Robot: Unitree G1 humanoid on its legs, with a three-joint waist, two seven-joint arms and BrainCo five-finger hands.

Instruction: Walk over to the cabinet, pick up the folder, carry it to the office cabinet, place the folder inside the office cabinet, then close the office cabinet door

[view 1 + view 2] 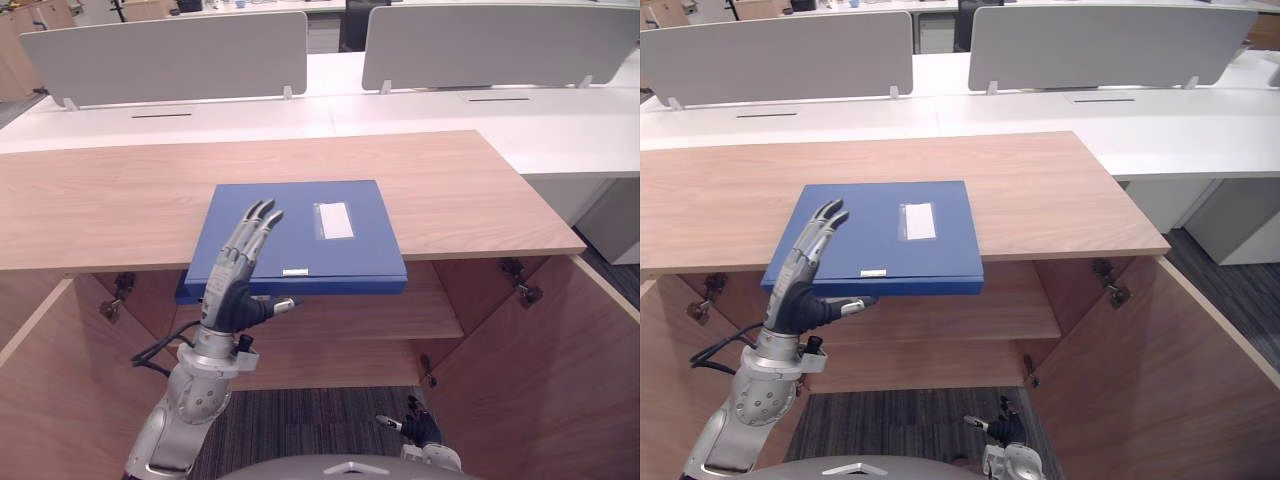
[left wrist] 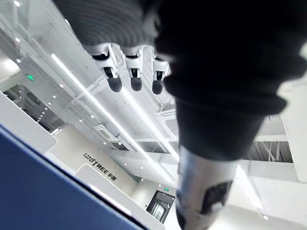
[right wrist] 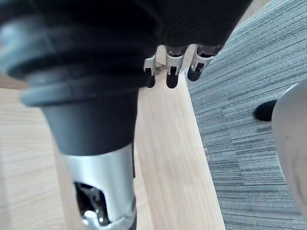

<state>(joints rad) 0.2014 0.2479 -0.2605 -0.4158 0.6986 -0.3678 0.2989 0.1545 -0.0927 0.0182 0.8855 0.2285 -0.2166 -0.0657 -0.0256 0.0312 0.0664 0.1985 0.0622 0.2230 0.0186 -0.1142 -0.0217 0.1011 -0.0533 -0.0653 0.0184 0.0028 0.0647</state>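
A blue folder (image 1: 320,245) with a white label lies flat on the wooden cabinet top (image 1: 100,200), and its front edge overhangs the cabinet's front. My left hand (image 1: 235,285) is raised over the folder's left front corner, fingers straight and pointing away from me above the cover, thumb stretched out sideways just under the front edge. In the left wrist view the folder (image 2: 43,191) shows as a blue surface beside the straight fingers (image 2: 134,79). My right hand (image 1: 420,428) hangs low by the carpet, fingers relaxed and holding nothing.
Both cabinet doors stand open, the left door (image 1: 60,400) and the right door (image 1: 560,370), with a shelf (image 1: 430,310) inside. White desks (image 1: 560,130) with grey divider panels (image 1: 170,55) stand behind the cabinet. Grey carpet (image 1: 320,420) lies below.
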